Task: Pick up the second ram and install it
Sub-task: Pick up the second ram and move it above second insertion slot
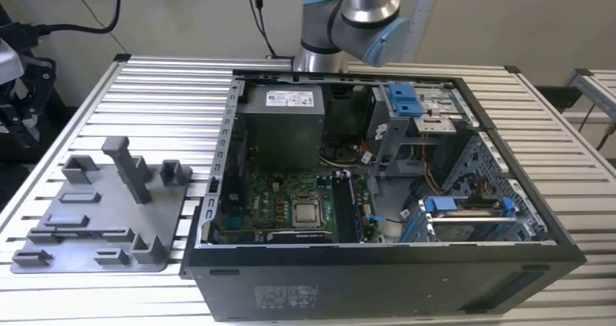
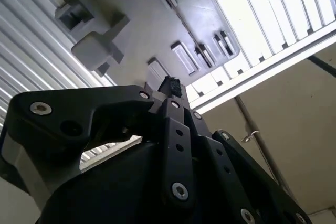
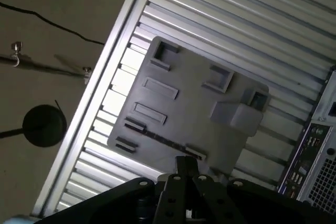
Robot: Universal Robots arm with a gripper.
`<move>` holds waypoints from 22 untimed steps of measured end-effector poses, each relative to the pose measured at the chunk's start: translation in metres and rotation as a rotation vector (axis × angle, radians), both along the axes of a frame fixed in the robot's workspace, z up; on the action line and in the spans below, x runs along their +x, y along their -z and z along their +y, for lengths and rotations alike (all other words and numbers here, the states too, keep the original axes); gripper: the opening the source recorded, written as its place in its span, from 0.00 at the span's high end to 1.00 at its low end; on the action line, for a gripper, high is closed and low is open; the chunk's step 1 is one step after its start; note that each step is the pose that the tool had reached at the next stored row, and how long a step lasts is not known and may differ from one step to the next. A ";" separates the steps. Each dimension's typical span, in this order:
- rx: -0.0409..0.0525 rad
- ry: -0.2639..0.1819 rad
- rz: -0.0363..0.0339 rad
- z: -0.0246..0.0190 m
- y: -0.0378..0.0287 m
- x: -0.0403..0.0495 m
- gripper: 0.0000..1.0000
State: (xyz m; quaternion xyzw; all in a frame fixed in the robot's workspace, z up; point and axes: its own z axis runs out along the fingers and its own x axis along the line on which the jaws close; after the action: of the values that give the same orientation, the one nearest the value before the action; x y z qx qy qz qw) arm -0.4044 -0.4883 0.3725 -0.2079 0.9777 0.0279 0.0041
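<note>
Ram: a long, narrow dark strip stands on edge in the board slots, just to the exterior view's right of the processor. It looks seated. I cannot tell one stick from another there, nor which is the second. The processor is a square of silver metal, lying flat on the green motherboard.

The motherboard sits inside the open black case, which lies on its side. The case has sheet-metal walls and perforated steel at the exterior view's right. Its port panel edge shows in the first wrist view. A plain grey metal power supply sits at the far end of the case, with blue plastic latches beside it.

The table has a top of ribbed aluminium slats, pale and glossy.

The plate is matte grey plastic and lies flat on the table at the exterior view's left, just beside the case. It has raised rectangular frames, thin dark slots and one tall square post.

The gripper is black, with jointed links and silver screws. In both wrist views it hangs above the plate, apart from it. In the first wrist view the gripper has its fingers drawn together, tips meeting.

The arm has silver tube and pale blue joint caps, and rises behind the case.
</note>
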 end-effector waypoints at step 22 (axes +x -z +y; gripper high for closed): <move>-0.0005 -0.362 -0.0003 0.0000 0.0005 0.0000 0.89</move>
State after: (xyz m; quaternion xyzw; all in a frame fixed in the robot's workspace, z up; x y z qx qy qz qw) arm -0.4045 -0.4883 0.3720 -0.3806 0.9243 0.0279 -0.0008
